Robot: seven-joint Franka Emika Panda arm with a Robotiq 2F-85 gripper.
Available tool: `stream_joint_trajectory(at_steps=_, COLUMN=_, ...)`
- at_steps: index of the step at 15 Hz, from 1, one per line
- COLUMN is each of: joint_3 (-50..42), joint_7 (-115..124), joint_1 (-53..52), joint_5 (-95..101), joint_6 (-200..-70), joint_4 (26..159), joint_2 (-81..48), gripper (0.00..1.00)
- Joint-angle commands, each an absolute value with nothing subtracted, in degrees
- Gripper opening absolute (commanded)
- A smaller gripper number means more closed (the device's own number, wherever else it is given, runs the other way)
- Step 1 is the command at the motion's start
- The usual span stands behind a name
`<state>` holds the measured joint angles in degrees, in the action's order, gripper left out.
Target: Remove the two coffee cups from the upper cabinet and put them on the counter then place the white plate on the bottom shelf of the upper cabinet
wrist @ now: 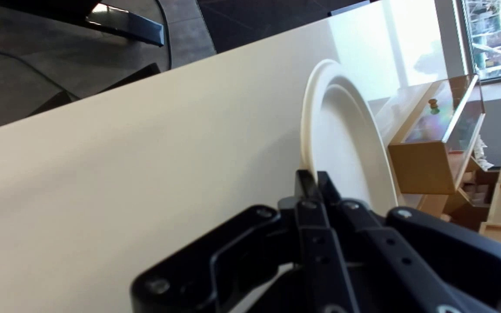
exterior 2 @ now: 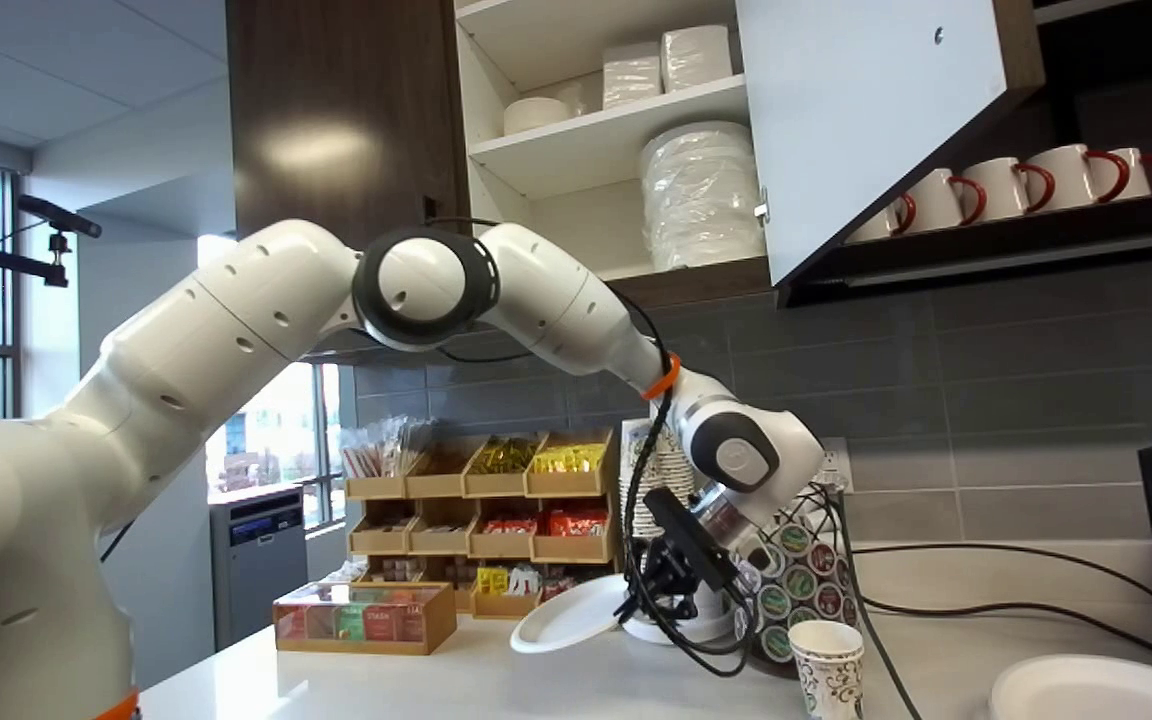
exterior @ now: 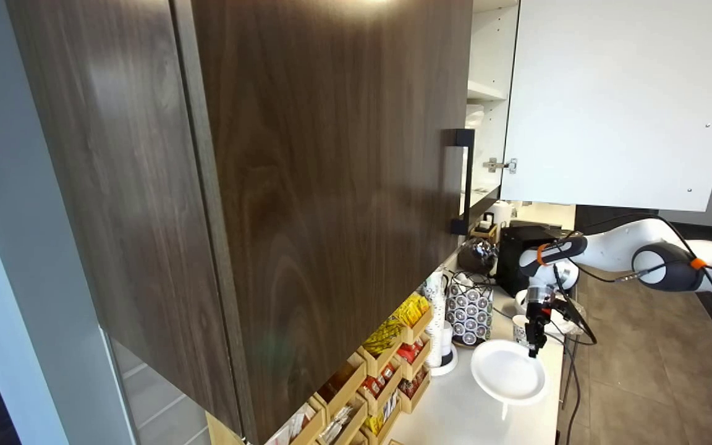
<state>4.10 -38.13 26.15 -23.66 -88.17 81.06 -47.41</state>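
My gripper (wrist: 313, 174) is shut on the rim of the white plate (wrist: 346, 134). In both exterior views the plate (exterior: 507, 371) (exterior 2: 571, 615) hangs tilted from the gripper (exterior 2: 624, 612), above the counter (exterior 2: 416, 690). Two pale patterned coffee cups (exterior 2: 826, 665) appear nested one in the other, upright on the counter; they show partly in an exterior view (exterior: 520, 327) behind the plate. The upper cabinet (exterior 2: 484, 100) stands open above the arm. Its bottom shelf (exterior 2: 626, 268) bears a wrapped white stack (exterior 2: 701, 200) at the right; the shelf's left part shows bare.
The open white door (exterior 2: 866, 110) juts out right of the shelves. A wooden packet rack (exterior 2: 496, 500), a tea box (exterior 2: 366, 618), a pod carousel (exterior 2: 801, 590) and a tall cup stack (exterior 2: 671, 470) stand on the counter. Another white dish (exterior 2: 1096, 690) lies at the right. Cables hang by the gripper.
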Motion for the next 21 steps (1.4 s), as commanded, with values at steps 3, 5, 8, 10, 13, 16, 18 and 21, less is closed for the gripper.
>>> stream_joint_trajectory(at_steps=3, joint_3=2.17, joint_7=-38.66, joint_1=24.77, joint_5=-26.30, joint_6=-87.16, joint_4=85.96, joint_2=-41.07, gripper=0.04)
stream_joint_trajectory(at_steps=5, joint_3=1.91, joint_7=-38.62, joint_1=24.51, joint_5=-26.23, joint_6=-87.18, joint_4=85.72, joint_2=-40.86, gripper=0.04)
stream_joint_trajectory(at_steps=8, joint_3=2.71, joint_7=-39.68, joint_1=25.46, joint_5=-27.87, joint_6=-85.28, joint_4=84.67, joint_2=-42.35, gripper=0.01)
stream_joint_trajectory(at_steps=10, joint_3=3.43, joint_7=-42.43, joint_1=26.65, joint_5=-30.07, joint_6=-82.53, joint_4=84.52, joint_2=-40.68, gripper=0.01)
stream_joint_trajectory(at_steps=13, joint_3=2.78, joint_7=-45.81, joint_1=27.41, joint_5=-32.33, joint_6=-76.75, joint_4=83.83, joint_2=-37.95, gripper=0.01)
stream_joint_trajectory(at_steps=16, joint_3=1.32, joint_7=-47.64, joint_1=27.38, joint_5=-32.62, joint_6=-70.85, joint_4=83.25, joint_2=-34.62, gripper=0.01)
stream_joint_trajectory(at_steps=18, joint_3=0.30, joint_7=-48.17, joint_1=26.92, joint_5=-32.58, joint_6=-67.16, joint_4=83.34, joint_2=-31.71, gripper=0.01)
stream_joint_trajectory(at_steps=21, joint_3=-0.91, joint_7=-48.66, joint_1=26.15, joint_5=-32.62, joint_6=-62.30, joint_4=82.81, joint_2=-27.90, gripper=0.01)
